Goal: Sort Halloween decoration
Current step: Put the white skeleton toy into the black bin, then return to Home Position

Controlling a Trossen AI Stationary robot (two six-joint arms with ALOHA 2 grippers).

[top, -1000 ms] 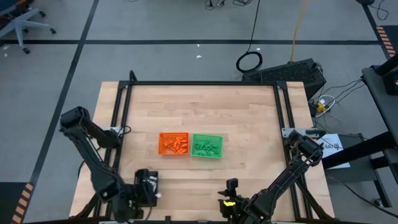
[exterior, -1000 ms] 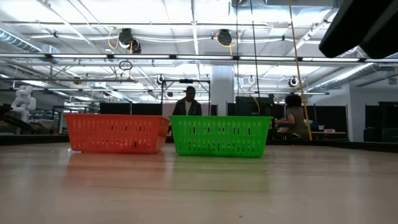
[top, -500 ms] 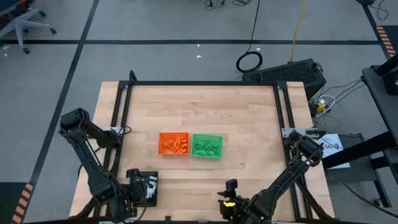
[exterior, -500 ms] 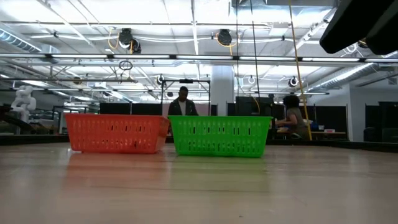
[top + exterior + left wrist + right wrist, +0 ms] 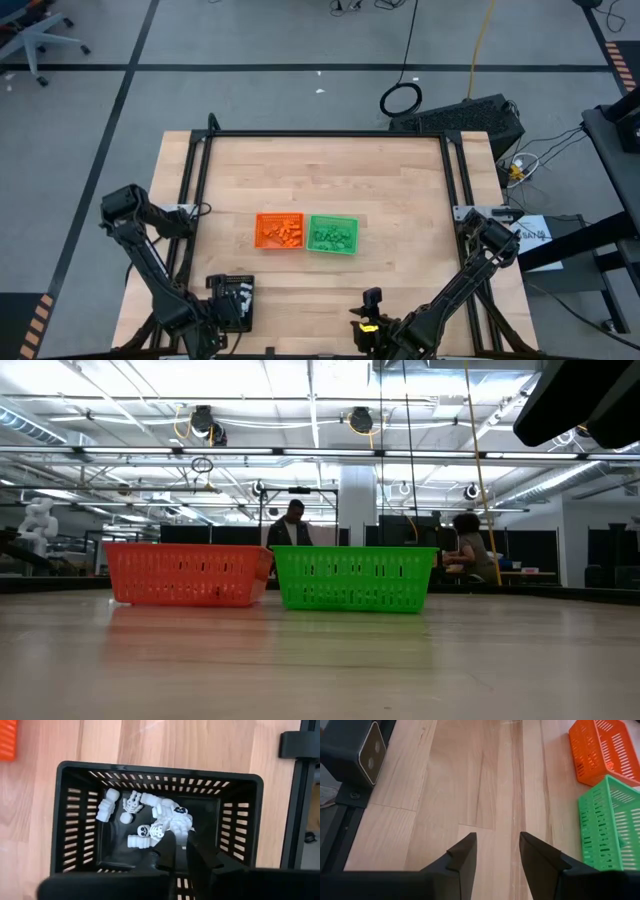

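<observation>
On a pale wooden table [image 5: 400, 200], a square orange plastic basket [image 5: 279, 231] and a square green plastic basket [image 5: 332, 234] sit side by side at the centre, each holding matching small trinkets. The left gripper [image 5: 181, 851] hangs over a black slotted tray [image 5: 75, 820] near the left front edge, its fingers nearly together above white skeleton trinkets [image 5: 165, 820], grasping nothing. The right gripper [image 5: 497, 845] waits near the front edge, fingers parted and empty.
</observation>
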